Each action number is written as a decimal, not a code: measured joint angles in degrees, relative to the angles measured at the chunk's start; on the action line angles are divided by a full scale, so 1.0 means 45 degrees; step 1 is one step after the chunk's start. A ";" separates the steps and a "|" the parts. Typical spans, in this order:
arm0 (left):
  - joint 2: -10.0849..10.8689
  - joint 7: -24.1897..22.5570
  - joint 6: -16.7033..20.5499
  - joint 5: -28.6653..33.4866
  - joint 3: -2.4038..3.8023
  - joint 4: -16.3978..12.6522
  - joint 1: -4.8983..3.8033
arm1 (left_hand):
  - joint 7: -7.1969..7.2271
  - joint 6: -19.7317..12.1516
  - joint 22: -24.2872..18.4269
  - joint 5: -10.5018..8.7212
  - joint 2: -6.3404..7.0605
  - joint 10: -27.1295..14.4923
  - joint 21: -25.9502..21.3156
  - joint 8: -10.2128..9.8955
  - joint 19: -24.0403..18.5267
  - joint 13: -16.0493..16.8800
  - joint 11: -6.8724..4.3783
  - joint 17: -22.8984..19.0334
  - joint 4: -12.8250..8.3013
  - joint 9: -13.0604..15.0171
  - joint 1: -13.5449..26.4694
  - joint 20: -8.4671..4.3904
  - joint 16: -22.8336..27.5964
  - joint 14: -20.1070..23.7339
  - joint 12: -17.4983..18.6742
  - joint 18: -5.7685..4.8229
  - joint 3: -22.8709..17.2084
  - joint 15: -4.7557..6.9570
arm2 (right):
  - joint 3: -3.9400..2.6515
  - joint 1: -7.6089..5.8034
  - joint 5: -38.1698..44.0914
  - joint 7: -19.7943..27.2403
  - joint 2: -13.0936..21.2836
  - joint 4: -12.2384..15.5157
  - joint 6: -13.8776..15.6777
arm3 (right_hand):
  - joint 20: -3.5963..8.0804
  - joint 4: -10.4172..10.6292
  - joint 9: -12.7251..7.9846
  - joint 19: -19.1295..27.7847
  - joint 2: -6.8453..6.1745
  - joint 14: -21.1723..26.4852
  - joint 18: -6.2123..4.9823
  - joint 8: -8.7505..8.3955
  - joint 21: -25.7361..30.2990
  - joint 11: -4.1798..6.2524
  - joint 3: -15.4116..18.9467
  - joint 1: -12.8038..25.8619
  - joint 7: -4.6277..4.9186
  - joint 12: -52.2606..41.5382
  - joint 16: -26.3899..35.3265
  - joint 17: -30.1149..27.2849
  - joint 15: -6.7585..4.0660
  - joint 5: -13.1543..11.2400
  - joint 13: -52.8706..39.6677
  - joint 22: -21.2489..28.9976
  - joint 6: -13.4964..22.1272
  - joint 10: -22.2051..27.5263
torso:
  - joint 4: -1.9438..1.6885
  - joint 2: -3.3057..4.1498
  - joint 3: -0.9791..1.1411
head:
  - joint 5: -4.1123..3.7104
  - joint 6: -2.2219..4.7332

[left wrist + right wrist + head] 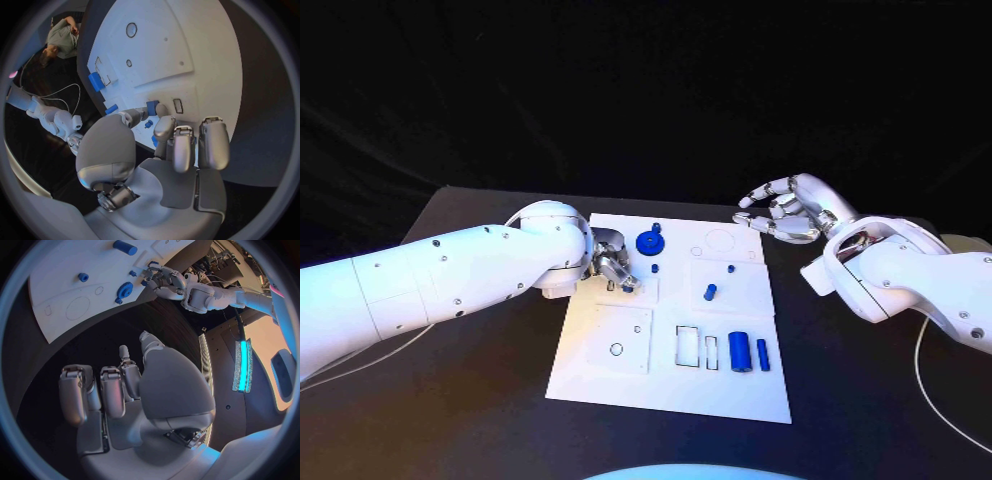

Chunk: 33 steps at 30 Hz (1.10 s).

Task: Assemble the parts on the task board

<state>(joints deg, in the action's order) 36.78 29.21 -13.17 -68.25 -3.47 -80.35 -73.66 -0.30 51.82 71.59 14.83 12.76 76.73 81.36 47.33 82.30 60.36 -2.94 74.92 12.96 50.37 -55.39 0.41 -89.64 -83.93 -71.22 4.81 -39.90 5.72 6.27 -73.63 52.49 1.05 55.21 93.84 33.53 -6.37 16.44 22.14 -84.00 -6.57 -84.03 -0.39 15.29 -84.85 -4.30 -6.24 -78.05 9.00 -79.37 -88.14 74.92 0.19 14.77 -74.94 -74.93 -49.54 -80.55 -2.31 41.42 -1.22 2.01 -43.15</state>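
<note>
Parts (740,351) lie on their sides at the board's (668,385) lower centre, below the nearer left hand (615,270), fingers curled, grip unclear.

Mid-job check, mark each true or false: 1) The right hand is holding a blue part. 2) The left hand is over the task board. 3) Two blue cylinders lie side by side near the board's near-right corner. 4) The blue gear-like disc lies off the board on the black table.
1) False: the right hand holds nothing and hovers off the task board.
2) True: the left hand is there.
3) True: the blue cylinders.
4) False: the blue disc lies on the board.
</note>
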 measured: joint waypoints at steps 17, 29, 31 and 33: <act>0.0000 -0.0009 0.0066 0.0005 -0.0006 0.0089 0.0011 | -0.0040 0.0046 0.0005 -0.0055 -0.0264 -0.0001 0.0000 -0.0025 0.0000 -0.0037 0.0001 -0.0001 0.0819 -0.0027 0.0636 0.0001 0.0000 0.0000 -0.0055 0.0000 0.1467 -0.0001 | 0.0000 0.0000 -0.0004 0.0010 0.0014 0.0000 0.0001 | 0.0000 0.0035 -0.0001 0.0000 0.0037 0.0000 0.0001 0.0050 0.0050 0.0000 0.0035 0.0373 0.0000 0.0000 0.0000 -0.0002 0.0000 0.0000 0.0002 0.0003 0.0000 0.0000 | 0.0006 0.0006 0.0000 | -0.0023 0.0031; 0.0009 -0.0009 0.0094 0.0021 -0.0008 0.0093 0.0016 | -0.0038 0.0048 0.0020 -0.0053 -0.0319 -0.0002 -0.0001 -0.0023 0.0000 -0.0044 0.0002 -0.0002 0.0789 -0.0039 0.0752 0.0001 0.0000 0.0000 -0.0053 0.0001 0.1915 -0.0001 | 0.0000 0.0000 -0.0008 0.0015 0.0014 -0.0010 -0.0001 | 0.0000 0.0070 -0.0002 0.0000 0.0088 0.0000 0.0001 0.0050 0.0049 0.0000 0.0071 0.0487 0.0000 0.0000 0.0053 -0.0003 0.0000 0.0000 0.0004 0.0005 0.0000 0.0000 | 0.0000 0.0002 0.0000 | -0.0035 0.0020; 0.0016 -0.0009 0.0093 0.0023 -0.0009 0.0087 0.0017 | -0.0037 0.0048 0.0020 -0.0053 -0.0319 -0.0002 0.0000 -0.0023 0.0000 -0.0043 0.0002 -0.0002 0.0791 -0.0038 0.0753 0.0001 0.0000 0.0000 -0.0053 0.0000 0.1912 -0.0001 | 0.0000 0.0000 -0.0008 0.0015 0.0015 -0.0011 -0.0002 | 0.0000 0.0070 -0.0002 0.0000 0.0069 0.0000 0.0000 0.0050 0.0048 0.0000 0.0071 0.0506 0.0000 0.0000 0.0053 -0.0003 0.0000 0.0000 0.0004 0.0005 0.0000 0.0000 | 0.0000 0.0001 0.0000 | -0.0034 0.0018; 0.0032 -0.0010 0.0093 0.0024 -0.0009 0.0071 0.0017 | -0.0038 0.0048 0.0019 -0.0052 -0.0319 -0.0002 -0.0001 -0.0023 0.0000 -0.0043 0.0002 -0.0002 0.0808 -0.0039 0.0752 0.0001 0.0000 0.0000 -0.0053 0.0000 0.1999 -0.0001 | 0.0000 0.0001 -0.0009 0.0016 0.0016 -0.0013 -0.0002 | 0.0000 0.0070 -0.0002 0.0000 0.0069 0.0000 0.0000 0.0050 0.0048 0.0000 0.0070 0.0506 0.0000 0.0000 0.0053 -0.0003 0.0000 0.0000 0.0005 0.0006 0.0000 0.0000 | 0.0001 0.0001 -0.0001 | -0.0034 0.0016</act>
<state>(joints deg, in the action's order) 36.93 29.16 -12.76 -68.15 -3.51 -80.03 -73.58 -0.47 52.04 71.67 14.59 11.32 76.72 81.36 47.23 82.30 60.17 -2.93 74.91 16.60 50.20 -52.01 0.42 -89.64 -83.93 -71.46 4.81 -30.90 5.71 6.27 -73.62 52.45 1.12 55.28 93.78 33.53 -6.37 16.75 22.13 -84.00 -6.26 -84.03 -0.39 15.51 -84.63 -4.30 -5.93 -75.77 9.00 -79.37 -87.90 74.90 0.19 14.76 -74.92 -74.90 -49.54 -80.56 -2.30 41.42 -1.23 1.86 -43.08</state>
